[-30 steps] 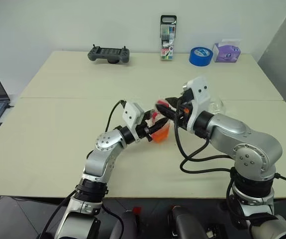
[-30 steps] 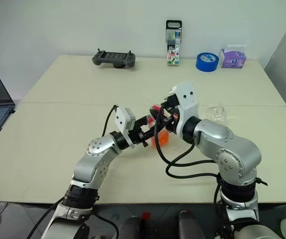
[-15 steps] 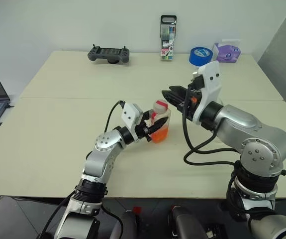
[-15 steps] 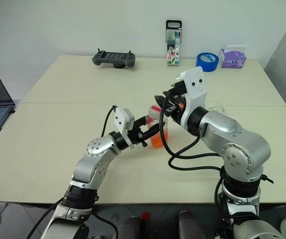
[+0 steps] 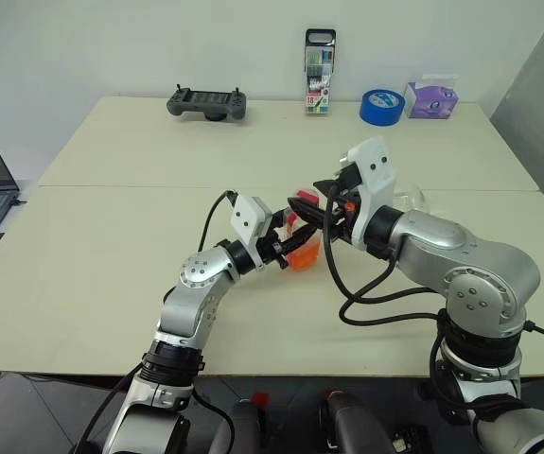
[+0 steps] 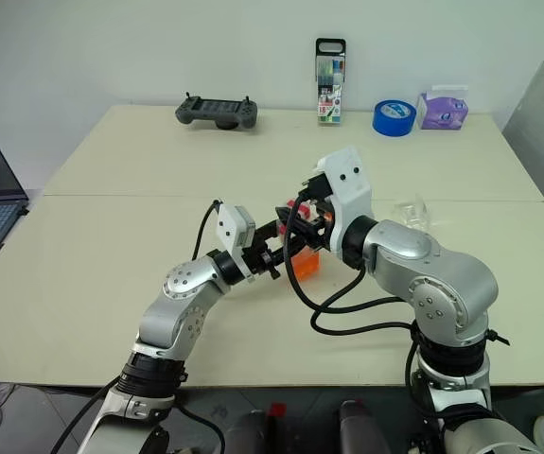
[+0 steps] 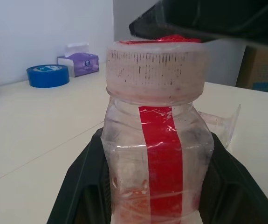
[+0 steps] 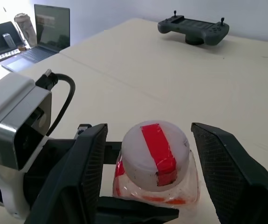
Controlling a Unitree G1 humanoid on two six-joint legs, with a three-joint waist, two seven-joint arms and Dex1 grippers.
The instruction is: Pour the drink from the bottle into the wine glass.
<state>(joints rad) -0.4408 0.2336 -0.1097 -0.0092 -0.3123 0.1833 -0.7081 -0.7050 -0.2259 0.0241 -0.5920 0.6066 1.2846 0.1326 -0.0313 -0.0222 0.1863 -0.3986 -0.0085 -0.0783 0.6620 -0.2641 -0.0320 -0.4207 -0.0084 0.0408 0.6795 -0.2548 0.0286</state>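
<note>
Clear bottle (image 7: 157, 158), red strip, orange drink (image 5: 302, 255)

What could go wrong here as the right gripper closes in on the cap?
The right gripper stands open around the cap, not gripping; closing off-centre could slip. The left gripper holds the bottle by its thin body, so twisting might turn or squeeze it. The wine glass sits behind the right arm, where a swing could hit it.
</note>
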